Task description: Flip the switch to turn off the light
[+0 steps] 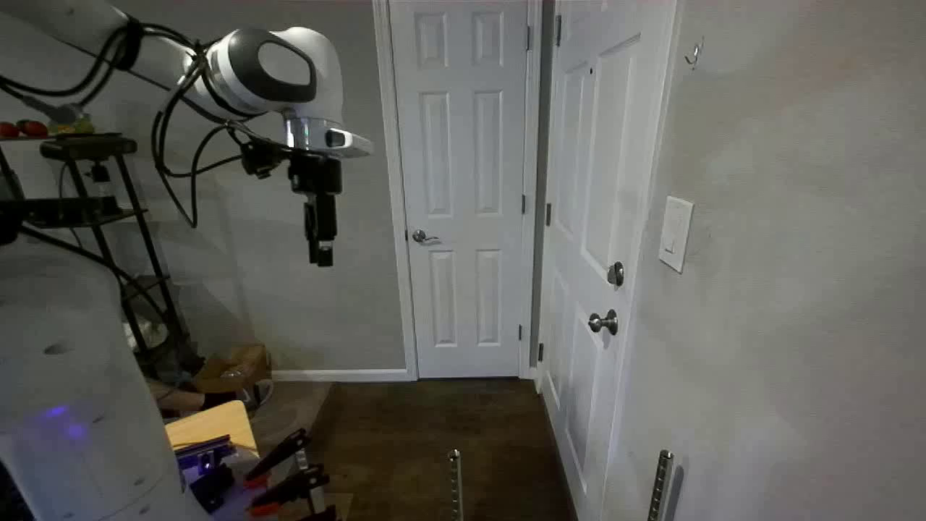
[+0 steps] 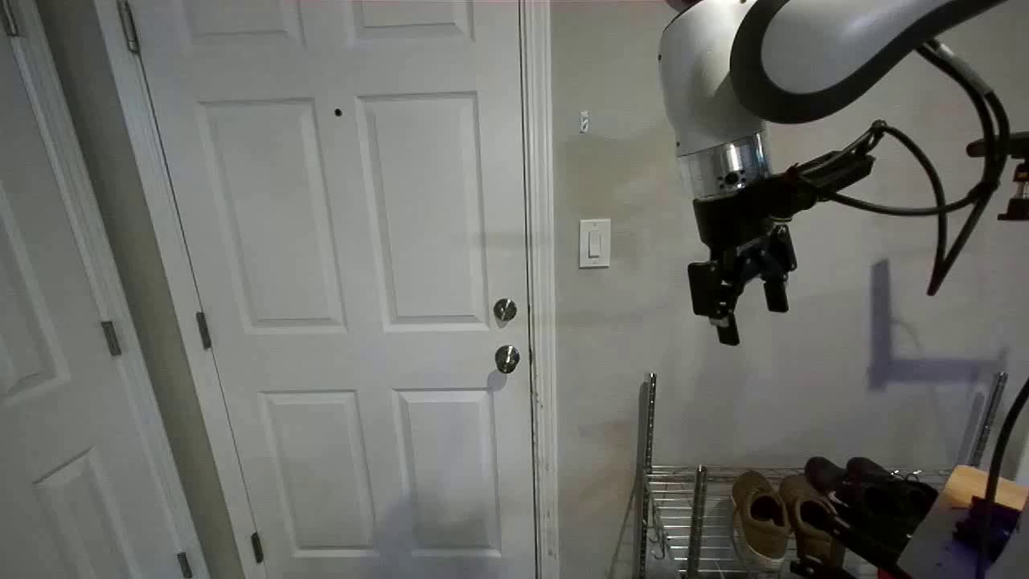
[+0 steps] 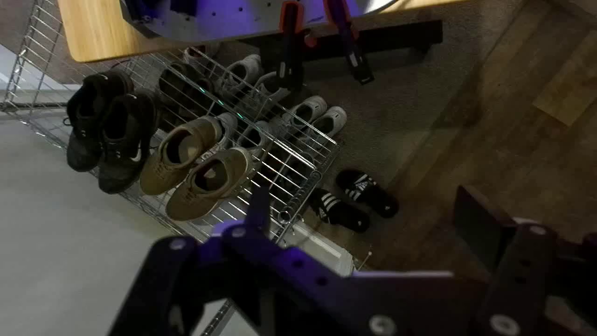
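Observation:
The switch (image 1: 676,233) is a white upright wall plate with a rocker, to the right of the white door in an exterior view. It also shows beside the door frame in an exterior view (image 2: 595,243). My gripper (image 2: 752,314) is black, points down and hangs in the air to the right of the switch there, apart from it. In an exterior view the gripper (image 1: 321,255) is far to the left of the switch. In the wrist view the fingers (image 3: 364,203) are spread wide with nothing between them. The switch is out of the wrist view.
A white door (image 2: 434,354) with a round knob (image 2: 507,359) and a deadbolt is left of the switch. A hook (image 1: 694,54) is above it. A wire rack (image 3: 298,154) with several shoes is below. Clamps (image 3: 347,42) sit at the robot's table edge.

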`<state>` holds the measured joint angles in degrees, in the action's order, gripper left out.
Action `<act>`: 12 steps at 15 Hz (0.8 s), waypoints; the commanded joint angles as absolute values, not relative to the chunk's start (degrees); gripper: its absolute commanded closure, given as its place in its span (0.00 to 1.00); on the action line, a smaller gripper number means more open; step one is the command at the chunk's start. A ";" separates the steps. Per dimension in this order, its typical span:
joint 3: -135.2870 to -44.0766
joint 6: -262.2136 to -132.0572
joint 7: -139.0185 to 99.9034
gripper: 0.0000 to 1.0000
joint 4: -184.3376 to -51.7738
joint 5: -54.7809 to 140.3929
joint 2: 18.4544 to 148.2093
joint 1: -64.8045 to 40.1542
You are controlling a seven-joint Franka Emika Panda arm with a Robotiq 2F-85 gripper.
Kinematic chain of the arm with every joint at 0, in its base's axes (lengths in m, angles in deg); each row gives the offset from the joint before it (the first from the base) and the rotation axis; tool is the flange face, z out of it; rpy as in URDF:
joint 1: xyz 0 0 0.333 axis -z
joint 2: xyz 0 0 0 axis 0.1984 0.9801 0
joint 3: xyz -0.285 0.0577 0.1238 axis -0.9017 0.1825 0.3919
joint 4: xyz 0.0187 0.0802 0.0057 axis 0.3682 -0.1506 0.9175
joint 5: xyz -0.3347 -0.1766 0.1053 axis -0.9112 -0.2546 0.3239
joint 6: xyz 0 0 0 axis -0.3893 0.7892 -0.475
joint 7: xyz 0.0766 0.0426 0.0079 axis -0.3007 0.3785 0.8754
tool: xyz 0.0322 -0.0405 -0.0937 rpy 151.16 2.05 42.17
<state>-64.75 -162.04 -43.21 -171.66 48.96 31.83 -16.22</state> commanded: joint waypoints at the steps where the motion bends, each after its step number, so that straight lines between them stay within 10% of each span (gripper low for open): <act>1: -65.70 -161.91 -43.71 0.00 -171.54 48.44 32.08 -17.27; 12: -65.42 -161.27 -44.55 0.00 -170.69 48.45 33.52 -17.91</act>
